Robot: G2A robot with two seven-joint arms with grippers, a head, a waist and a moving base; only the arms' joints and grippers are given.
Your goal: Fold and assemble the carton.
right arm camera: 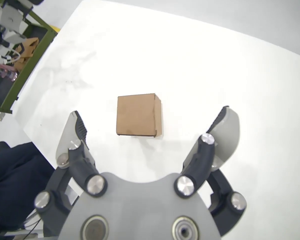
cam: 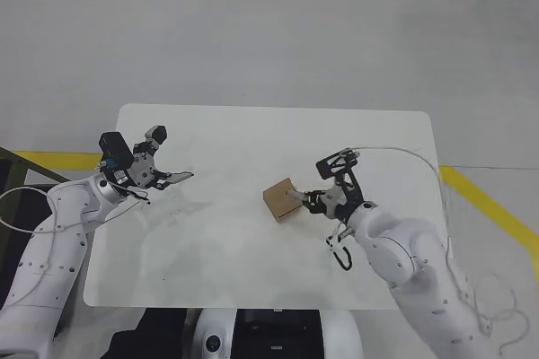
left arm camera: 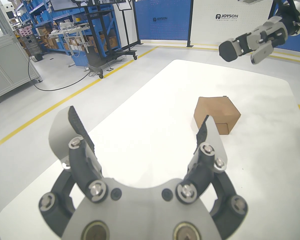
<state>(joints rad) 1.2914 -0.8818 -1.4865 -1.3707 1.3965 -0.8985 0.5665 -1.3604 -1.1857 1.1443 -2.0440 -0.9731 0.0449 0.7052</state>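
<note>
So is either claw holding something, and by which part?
Nothing is held. The left claw and right claw are both open; the carton sits free on the table.

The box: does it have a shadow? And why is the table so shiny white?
Right wrist view: the box casts only a faint, soft shadow on the table along one side. Left wrist view: the table glares bright white under even light. Top view: the table looks evenly lit.

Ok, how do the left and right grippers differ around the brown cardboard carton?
The right gripper hangs close to the brown cardboard carton; the left gripper sits far off, near the white table's edge. The right gripper tilts only slightly down toward it; the left gripper faces its side. Both open, empty.
</note>
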